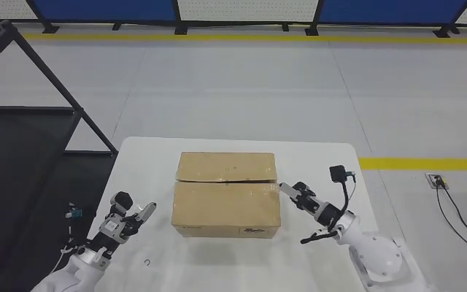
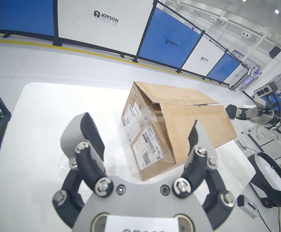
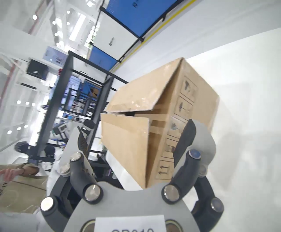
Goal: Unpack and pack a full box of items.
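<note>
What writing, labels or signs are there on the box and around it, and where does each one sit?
Box, end near the left gripper: white shipping labels with barcodes, print too small to read.
Box's opposite end: handling symbols, pictures, no words.
Wall panels: a brand logo word, not quoted here.
White tags on the left and right gripper: cut off, unreadable.
</note>
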Motion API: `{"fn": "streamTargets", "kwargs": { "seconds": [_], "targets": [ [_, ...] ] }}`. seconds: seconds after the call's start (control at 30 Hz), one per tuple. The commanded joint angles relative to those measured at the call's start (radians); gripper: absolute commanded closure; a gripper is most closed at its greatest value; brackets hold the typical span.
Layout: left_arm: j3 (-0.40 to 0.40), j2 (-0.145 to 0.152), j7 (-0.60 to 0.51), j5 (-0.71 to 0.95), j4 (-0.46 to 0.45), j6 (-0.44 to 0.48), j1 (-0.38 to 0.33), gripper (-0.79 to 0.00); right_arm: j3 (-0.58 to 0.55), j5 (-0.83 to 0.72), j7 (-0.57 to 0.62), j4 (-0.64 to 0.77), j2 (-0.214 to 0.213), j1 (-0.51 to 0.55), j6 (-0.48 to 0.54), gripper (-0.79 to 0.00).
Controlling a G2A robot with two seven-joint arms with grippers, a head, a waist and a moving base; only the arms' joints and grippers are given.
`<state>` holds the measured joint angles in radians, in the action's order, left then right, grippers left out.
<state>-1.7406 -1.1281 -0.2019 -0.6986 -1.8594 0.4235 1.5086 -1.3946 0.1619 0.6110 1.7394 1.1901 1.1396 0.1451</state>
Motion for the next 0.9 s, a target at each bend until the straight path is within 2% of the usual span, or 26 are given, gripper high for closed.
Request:
{"fn": "streamTargets", "kwargs": {
  "seconds": [0.0,0.23,0.43,0.7,0.87],
  "targets": [
    [0.011,-0.001,-0.001,0.008,-0.001,-0.014,-0.005,-0.785,0.011,-0.033,0.038,-0.031,0.001,-0.033,0.011,-0.785],
    [0.014,-0.001,-0.006,0.036,-0.015,-0.012,0.005,-0.785,0.067,-0.134,0.134,-0.148,0.007,-0.125,0.075,-0.785],
    [0.001,-0.001,0.008,0.042,-0.021,-0.013,0.021,-0.785,0.066,-0.266,0.227,-0.190,0.005,-0.148,0.168,-0.785],
    [-0.012,-0.002,0.038,0.094,-0.042,0.008,0.043,-0.785,0.043,-0.394,0.403,-0.145,-0.010,-0.125,0.253,-0.785],
    [-0.015,0.000,0.009,0.131,-0.043,0.035,0.046,-0.785,0.034,-0.429,0.537,-0.089,-0.024,-0.100,0.304,-0.785]
  ]
}}
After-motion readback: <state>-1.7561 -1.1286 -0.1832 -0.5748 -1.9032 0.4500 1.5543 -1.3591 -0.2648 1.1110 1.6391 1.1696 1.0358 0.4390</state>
